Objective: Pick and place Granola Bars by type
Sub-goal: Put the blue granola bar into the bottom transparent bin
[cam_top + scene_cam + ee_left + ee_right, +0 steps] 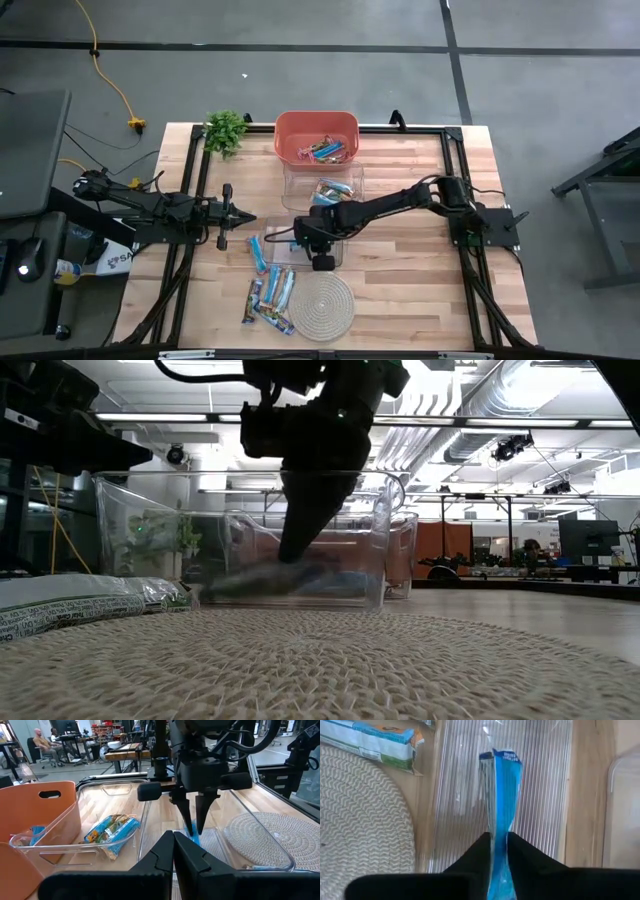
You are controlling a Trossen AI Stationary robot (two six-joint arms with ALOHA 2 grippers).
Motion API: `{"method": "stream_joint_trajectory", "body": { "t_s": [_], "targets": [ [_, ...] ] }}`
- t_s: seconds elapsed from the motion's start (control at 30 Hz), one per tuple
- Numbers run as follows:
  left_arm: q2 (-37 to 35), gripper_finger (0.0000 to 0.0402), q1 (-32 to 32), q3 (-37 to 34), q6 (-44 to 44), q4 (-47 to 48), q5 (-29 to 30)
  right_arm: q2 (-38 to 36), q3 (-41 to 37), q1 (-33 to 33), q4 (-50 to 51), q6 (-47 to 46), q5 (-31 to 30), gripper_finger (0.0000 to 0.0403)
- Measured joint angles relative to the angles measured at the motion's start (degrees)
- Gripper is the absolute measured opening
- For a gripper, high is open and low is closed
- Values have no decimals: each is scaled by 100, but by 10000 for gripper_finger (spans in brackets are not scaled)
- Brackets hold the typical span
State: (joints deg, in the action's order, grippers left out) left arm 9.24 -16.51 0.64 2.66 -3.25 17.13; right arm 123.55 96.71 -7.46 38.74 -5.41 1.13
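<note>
My right gripper reaches down into the near clear container and is shut on a light blue granola bar. The left wrist view shows that bar at the right gripper's fingertips. Several more bars lie flat on the table left of the woven coaster. A second clear container holds several blue and multicoloured bars. The orange basket holds a few bars. My left gripper waits shut at the table's left, touching nothing. My right gripper pinches the light blue bar between its two fingers near its middle, coming from above and pointing down. The bar is held edge-on and lies roughly level across the fingertips inside the clear container. Whether it touches the ribbed floor, I cannot tell.
A small green plant stands at the far left corner. A green-and-white bar lies beside the coaster next to the container. Black frame rails run along the table's left and right sides. Bare wood lies right of the containers.
</note>
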Motion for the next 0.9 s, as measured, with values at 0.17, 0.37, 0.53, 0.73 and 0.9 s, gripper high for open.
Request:
{"method": "stream_joint_trajectory", "body": {
  "t_s": [0.17,0.37,0.53,0.73,0.9],
  "targets": [
    [-1,7,0,2,2,0,-1,-3,0,0,-2,-18,25,99],
    [1,7,-2,0,2,-2,1,-22,0,0,-4,-47,139,138],
    [0,7,0,2,0,-1,1,-210,-4,5,-2,-67,103,147],
    [1,7,-2,2,0,0,1,-682,-4,76,-64,-92,83,148],
    [-1,7,-2,2,1,0,0,-1119,-4,57,-715,-471,244,147]
  ]
}}
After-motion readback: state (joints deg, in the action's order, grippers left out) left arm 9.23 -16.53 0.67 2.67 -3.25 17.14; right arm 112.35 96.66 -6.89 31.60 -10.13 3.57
